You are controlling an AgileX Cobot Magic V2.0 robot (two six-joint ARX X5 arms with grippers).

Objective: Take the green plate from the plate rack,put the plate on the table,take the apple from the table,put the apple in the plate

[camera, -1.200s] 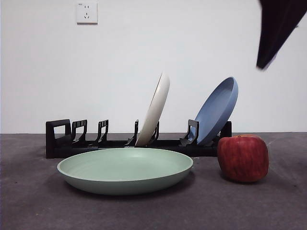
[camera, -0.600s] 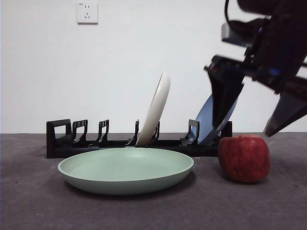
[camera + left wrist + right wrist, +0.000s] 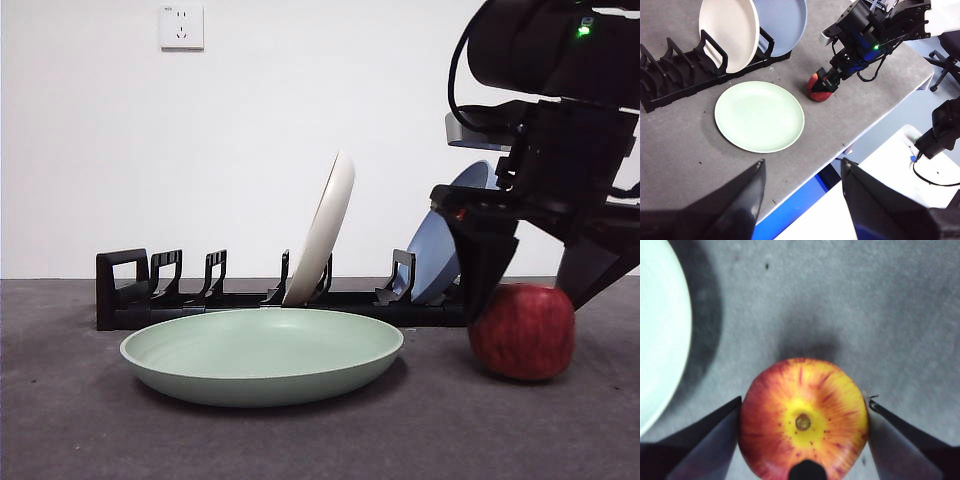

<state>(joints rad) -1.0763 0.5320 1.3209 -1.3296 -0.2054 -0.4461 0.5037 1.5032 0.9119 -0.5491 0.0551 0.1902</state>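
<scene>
Right gripper [image 3: 528, 300] straddles the apple [image 3: 523, 331], jaws spread to either side and just meeting its skin, apple resting on the table [image 3: 80, 430] just beside the green plate [image 3: 262, 354]; left gripper [image 3: 802, 192] hangs high above, jaws apart and empty.

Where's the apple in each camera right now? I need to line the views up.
Front view: apple low right, on the table, right gripper straddling it.
Left wrist view: apple right of centre, under the right gripper's tips.
Right wrist view: apple bottom centre, between the jaws.
Shared landmark: green plate, beside the apple.
</scene>
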